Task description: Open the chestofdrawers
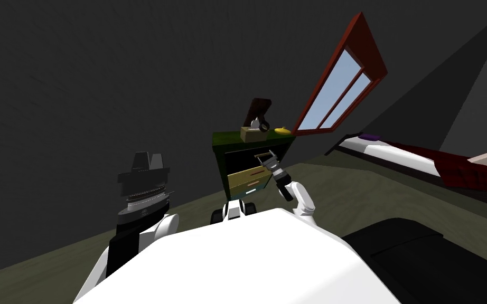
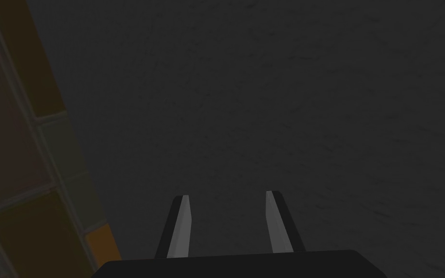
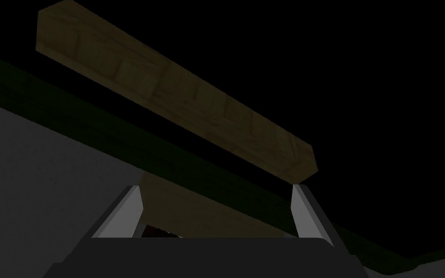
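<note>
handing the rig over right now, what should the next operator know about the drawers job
Left claw: open, empty, raised at my left, away from the work.
Right claw: open, holding nothing, at the chest of drawers, just short of a wooden bar.
Done: no drawer stands pulled out yet.
Left to do: probably close the right claw on the bar, then pull the top drawer open.

Spread right pincer (image 3: 216,189) (wooden bar (image 3: 168,89) just beyond).
</note>
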`<state>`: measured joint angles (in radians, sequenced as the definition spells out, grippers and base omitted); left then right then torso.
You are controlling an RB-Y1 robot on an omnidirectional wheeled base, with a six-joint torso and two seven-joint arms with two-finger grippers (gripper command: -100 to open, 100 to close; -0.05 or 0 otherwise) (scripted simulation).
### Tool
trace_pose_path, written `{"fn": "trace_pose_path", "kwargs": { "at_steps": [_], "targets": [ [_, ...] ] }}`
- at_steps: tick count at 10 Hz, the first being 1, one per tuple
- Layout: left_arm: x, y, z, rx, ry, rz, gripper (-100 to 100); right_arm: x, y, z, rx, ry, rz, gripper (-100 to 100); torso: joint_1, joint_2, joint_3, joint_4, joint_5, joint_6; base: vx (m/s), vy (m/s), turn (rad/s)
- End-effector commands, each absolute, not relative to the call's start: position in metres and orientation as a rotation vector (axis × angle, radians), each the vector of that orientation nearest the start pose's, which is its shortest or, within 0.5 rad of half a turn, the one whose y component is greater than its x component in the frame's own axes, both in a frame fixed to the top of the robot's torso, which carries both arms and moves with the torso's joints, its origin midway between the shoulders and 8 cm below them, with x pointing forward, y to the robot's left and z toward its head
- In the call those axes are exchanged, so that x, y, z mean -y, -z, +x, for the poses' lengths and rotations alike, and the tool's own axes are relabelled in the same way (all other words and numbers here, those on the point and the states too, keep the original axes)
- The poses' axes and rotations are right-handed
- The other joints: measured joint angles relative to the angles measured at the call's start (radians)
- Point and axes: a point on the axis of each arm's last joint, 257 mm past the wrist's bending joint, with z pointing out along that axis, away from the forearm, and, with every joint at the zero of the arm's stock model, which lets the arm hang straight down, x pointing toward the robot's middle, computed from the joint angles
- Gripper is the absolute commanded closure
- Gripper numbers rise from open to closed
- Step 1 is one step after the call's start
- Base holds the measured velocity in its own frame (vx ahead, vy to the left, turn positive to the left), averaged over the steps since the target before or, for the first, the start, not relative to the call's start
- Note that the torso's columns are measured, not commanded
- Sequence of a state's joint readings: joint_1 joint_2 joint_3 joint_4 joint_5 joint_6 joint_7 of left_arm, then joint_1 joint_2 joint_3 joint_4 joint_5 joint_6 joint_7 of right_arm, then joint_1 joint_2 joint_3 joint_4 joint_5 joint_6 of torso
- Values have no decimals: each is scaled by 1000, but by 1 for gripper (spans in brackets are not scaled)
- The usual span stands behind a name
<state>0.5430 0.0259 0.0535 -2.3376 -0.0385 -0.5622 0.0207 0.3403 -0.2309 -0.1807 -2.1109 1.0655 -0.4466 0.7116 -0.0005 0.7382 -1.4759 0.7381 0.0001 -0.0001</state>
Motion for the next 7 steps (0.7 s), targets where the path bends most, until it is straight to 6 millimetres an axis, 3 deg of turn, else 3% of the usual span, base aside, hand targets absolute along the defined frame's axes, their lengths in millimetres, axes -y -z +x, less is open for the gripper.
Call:
{"fn": "trace_pose_path", "kwargs": {
  "at_steps": [1, 7],
  "targets": [
    [-286, -48, 317, -598, 1251, -546, 0, 268, 84, 430, -1136, 411, -681, -100, -1, -1, 0, 0, -1, 0, -1, 122, -79],
    [-286, -48, 317, -598, 1251, -546, 0, 291, 107, 444, -1139, 650, -873, -100, 0, -1, 0, 0, 0, 0, -13, 91, -45]
  ]
}}
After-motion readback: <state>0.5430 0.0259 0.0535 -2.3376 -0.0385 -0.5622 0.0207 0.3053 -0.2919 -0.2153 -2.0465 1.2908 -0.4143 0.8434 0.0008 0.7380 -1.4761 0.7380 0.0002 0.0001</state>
